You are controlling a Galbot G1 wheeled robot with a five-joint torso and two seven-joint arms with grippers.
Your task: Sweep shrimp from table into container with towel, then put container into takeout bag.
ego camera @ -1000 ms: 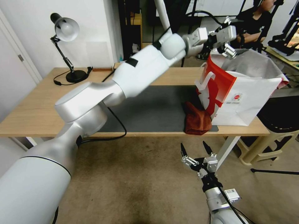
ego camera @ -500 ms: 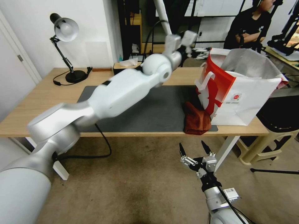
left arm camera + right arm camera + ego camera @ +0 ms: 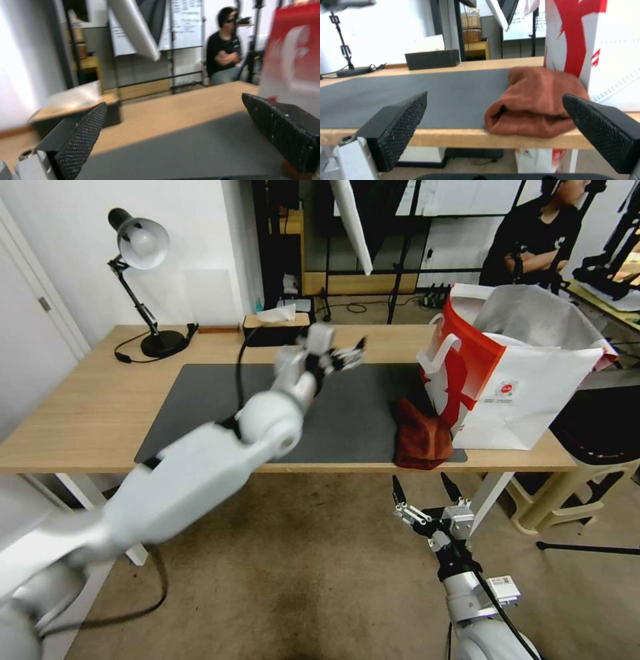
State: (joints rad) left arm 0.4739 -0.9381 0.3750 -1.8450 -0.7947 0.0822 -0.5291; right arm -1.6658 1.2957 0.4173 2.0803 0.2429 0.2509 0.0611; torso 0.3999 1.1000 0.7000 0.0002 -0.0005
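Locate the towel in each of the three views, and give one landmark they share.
Head view: the towel lies at the table's near edge, against the bag's left lower corner.
Left wrist view: I cannot make out the towel; the open left gripper frames mat and bag.
Right wrist view: the towel is bunched at the table edge, between the open right gripper's fingers.
Shared landmark: the bag's red panel.

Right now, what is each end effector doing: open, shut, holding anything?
Left end effector: open, empty, above the mat on the table.
Right end effector: open, empty, below the table edge, facing the towel.
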